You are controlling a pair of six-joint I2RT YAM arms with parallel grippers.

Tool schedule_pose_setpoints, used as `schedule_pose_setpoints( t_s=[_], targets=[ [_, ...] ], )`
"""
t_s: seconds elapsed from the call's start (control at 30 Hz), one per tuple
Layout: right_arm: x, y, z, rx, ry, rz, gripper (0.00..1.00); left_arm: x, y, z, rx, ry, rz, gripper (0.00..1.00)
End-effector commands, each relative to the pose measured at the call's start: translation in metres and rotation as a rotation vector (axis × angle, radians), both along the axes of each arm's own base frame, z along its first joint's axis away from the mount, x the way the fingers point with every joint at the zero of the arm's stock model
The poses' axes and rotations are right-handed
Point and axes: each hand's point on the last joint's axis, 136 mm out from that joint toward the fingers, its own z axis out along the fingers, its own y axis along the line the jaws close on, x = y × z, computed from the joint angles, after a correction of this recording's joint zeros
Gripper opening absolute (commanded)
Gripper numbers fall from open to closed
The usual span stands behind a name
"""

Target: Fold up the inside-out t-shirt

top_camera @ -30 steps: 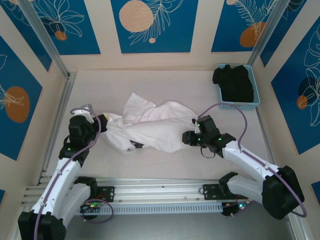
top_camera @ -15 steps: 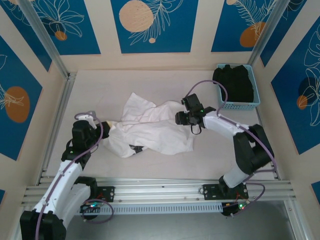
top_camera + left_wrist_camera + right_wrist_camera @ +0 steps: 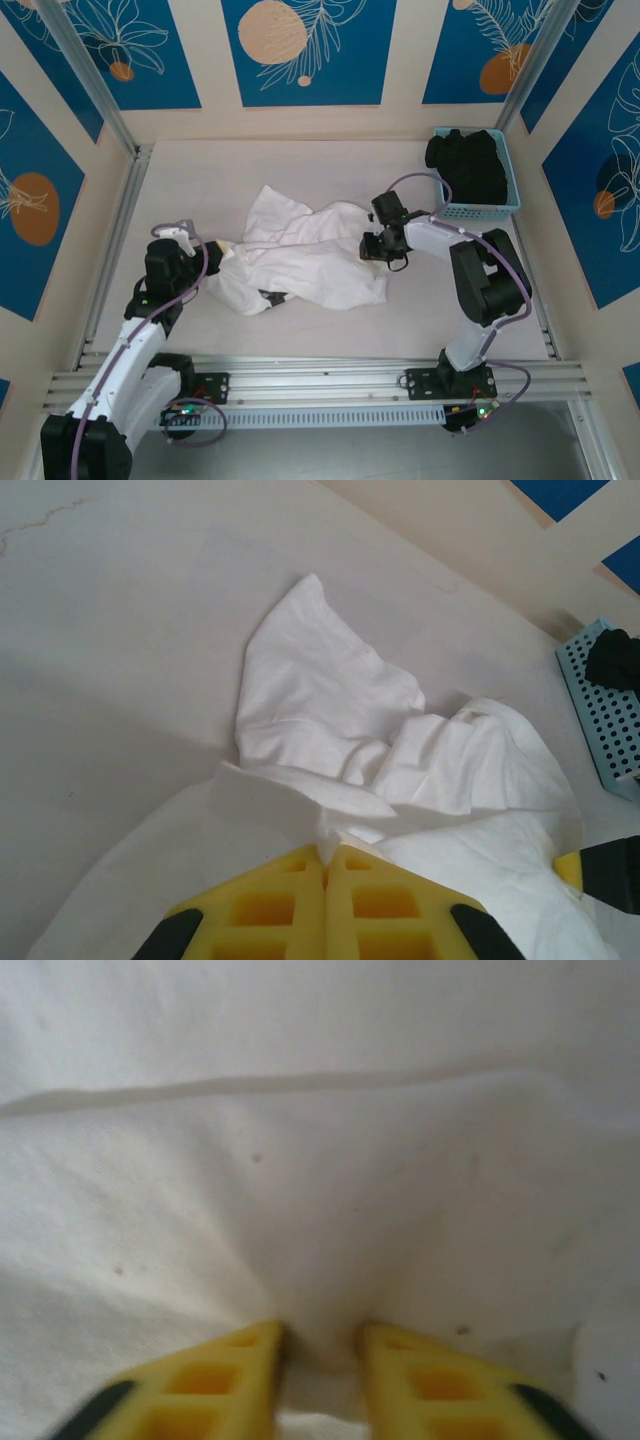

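**Mia:** What is closest to us?

**Ben:** The two arms, fixed at the near edge of the bench (image 3: 250,170). One is on the left and one is on the right.

**Mia:** What is the left gripper (image 3: 207,256) doing?

**Ben:** It sits at the left end of the white t-shirt (image 3: 310,262). In its own camera, its yellow fingers (image 3: 270,905) are pressed tight together. A bit of the shirt's edge is pinched between them.

**Mia:** Where is the shirt?

**Ben:** It lies in the middle of the bench, between the two grippers. It is all wrinkled and bunched up, and long from left to right. One flap sticks out toward the far side. A small dark patch (image 3: 272,293) shows at its near edge.

**Mia:** And the right gripper (image 3: 373,247)?

**Ben:** It is down on the right end of the shirt, about level with the left one from front to back. In its own camera, the two yellow fingers (image 3: 235,1380) are nearly together. A bump of white cloth is squeezed in the small gap between them, and creases spread out from that spot.

**Mia:** What is at the back?

**Ben:** A blue basket (image 3: 480,209) sits in the far right corner, away from the shirt. Black clothes (image 3: 468,165) are piled inside it.
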Motion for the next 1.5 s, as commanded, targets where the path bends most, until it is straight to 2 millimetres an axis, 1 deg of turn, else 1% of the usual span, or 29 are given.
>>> schedule_pose_setpoints(
  t_s=[0.0, 0.03, 0.1, 0.2, 0.37, 0.47, 0.57, 0.63, 0.67, 0.7, 0.77, 0.8, 0.87, 0.9, 0.97, 1.03, 1.07, 1.1, 1.13, 1.2, 1.23, 1.3, 1.37, 1.47],
  targets=[
    [0.004, 0.007, 0.014, 0.046, -0.013, 0.012, 0.12, 0.003, -0.001, 0.009, -0.033, -0.034, -0.002, 0.00],
    [0.007, 0.004, 0.021, 0.035, -0.041, 0.009, 0.07, 0.004, -0.001, 0.013, -0.037, -0.040, 0.000, 0.00],
    [0.014, -0.003, 0.045, 0.014, -0.125, 0.002, 0.02, 0.006, -0.001, 0.023, -0.039, -0.054, -0.001, 0.00],
    [0.023, -0.016, 0.095, 0.001, -0.265, -0.004, 0.00, 0.008, -0.002, 0.051, -0.034, -0.109, -0.007, 0.00],
    [0.028, -0.037, 0.184, 0.021, -0.473, -0.027, 0.00, 0.007, -0.002, 0.121, -0.012, -0.269, -0.023, 0.00],
    [0.027, -0.048, 0.227, 0.033, -0.571, -0.044, 0.01, 0.003, 0.000, 0.162, -0.003, -0.353, -0.026, 0.00],
    [0.024, -0.056, 0.260, 0.042, -0.633, -0.055, 0.02, -0.003, 0.003, 0.198, 0.003, -0.405, -0.028, 0.00],
    [0.022, -0.060, 0.273, 0.041, -0.657, -0.057, 0.03, -0.006, 0.007, 0.215, 0.005, -0.420, -0.023, 0.00],
    [0.021, -0.060, 0.277, 0.047, -0.661, -0.054, 0.03, -0.007, 0.007, 0.218, 0.005, -0.415, -0.025, 0.00],
    [0.022, -0.058, 0.278, 0.056, -0.657, -0.051, 0.03, -0.008, 0.007, 0.219, 0.005, -0.408, -0.028, 0.00],
    [0.026, -0.048, 0.271, 0.101, -0.634, -0.037, 0.04, -0.007, 0.007, 0.209, 0.008, -0.363, -0.032, 0.00],
    [0.030, -0.042, 0.265, 0.128, -0.617, -0.030, 0.05, -0.006, 0.008, 0.201, 0.010, -0.338, -0.032, 0.00],
    [0.045, -0.027, 0.243, 0.191, -0.570, -0.022, 0.06, -0.002, 0.007, 0.178, 0.005, -0.278, -0.032, 0.00],
    [0.057, -0.019, 0.228, 0.215, -0.538, -0.022, 0.08, 0.000, 0.008, 0.166, -0.002, -0.252, -0.028, 0.00],
    [0.088, 0.002, 0.192, 0.265, -0.431, -0.002, 0.14, 0.005, 0.007, 0.139, -0.031, -0.199, -0.021, 0.00],
    [0.118, 0.017, 0.156, 0.258, -0.316, 0.011, 0.22, 0.011, 0.004, 0.115, -0.072, -0.150, -0.018, 0.00],
    [0.130, 0.020, 0.143, 0.231, -0.283, 0.015, 0.27, 0.014, 0.002, 0.104, -0.090, -0.129, -0.019, 0.00],
    [0.135, 0.020, 0.132, 0.197, -0.265, 0.016, 0.31, 0.016, 0.001, 0.096, -0.107, -0.108, -0.019, 0.00],
    [0.136, 0.020, 0.126, 0.156, -0.259, 0.021, 0.35, 0.018, -0.001, 0.089, -0.122, -0.092, -0.029, 0.00],
    [0.126, 0.017, 0.120, 0.092, -0.254, 0.035, 0.42, 0.020, -0.003, 0.079, -0.135, -0.067, -0.033, 0.00],
    [0.117, 0.015, 0.114, 0.043, -0.245, 0.042, 0.45, 0.020, -0.004, 0.075, -0.138, -0.063, -0.035, 0.00],
    [0.091, 0.010, 0.100, -0.062, -0.213, 0.055, 0.48, 0.020, -0.003, 0.069, -0.134, -0.058, -0.029, 0.00],
    [0.060, 0.006, 0.082, -0.145, -0.170, 0.063, 0.51, 0.019, 0.000, 0.065, -0.120, -0.060, -0.020, 0.00],
    [0.028, 0.001, 0.068, -0.247, -0.138, 0.056, 0.55, 0.018, 0.000, 0.061, -0.105, -0.058, -0.022, 0.00]
  ],
)
